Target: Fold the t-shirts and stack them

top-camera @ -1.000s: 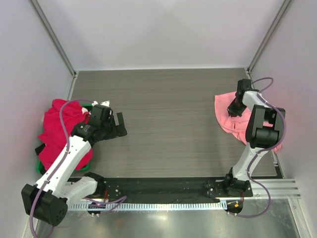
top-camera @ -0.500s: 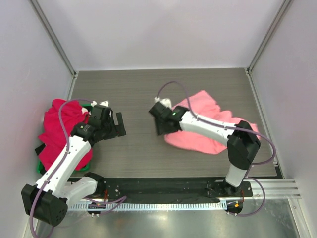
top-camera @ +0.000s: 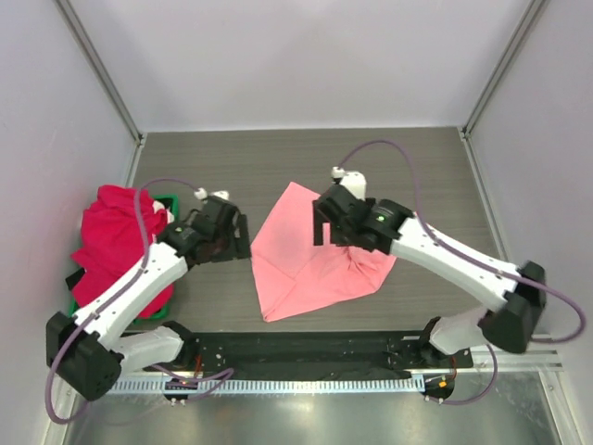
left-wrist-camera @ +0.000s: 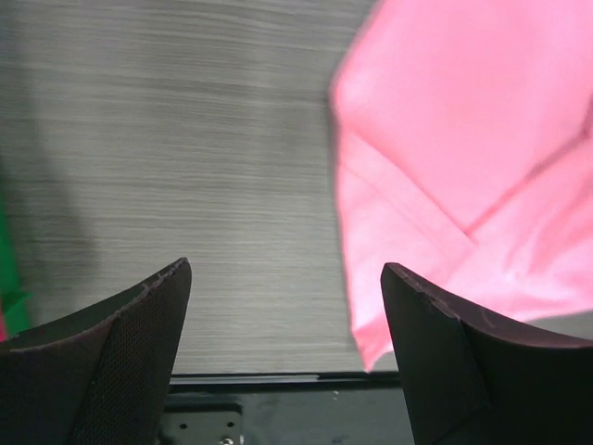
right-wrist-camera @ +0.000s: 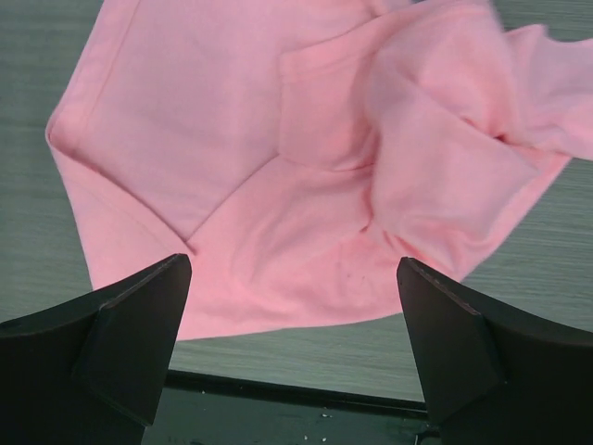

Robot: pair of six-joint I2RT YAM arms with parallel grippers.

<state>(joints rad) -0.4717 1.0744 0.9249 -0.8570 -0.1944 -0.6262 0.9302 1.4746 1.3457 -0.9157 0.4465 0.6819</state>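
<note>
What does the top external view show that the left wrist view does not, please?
Only top: crimson shirts heaped at left, and the open right gripper over the whole pink shirt. Only left wrist: textured finger pads of the left gripper, and the shirt's hem close up. Both: the pink shirt and table.

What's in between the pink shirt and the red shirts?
The left gripper hangs there over bare table, between the pink shirt and the red shirts. The top view shows it.

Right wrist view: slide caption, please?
Open right claw above a rumpled pink t-shirt lying on the grey table.
</note>
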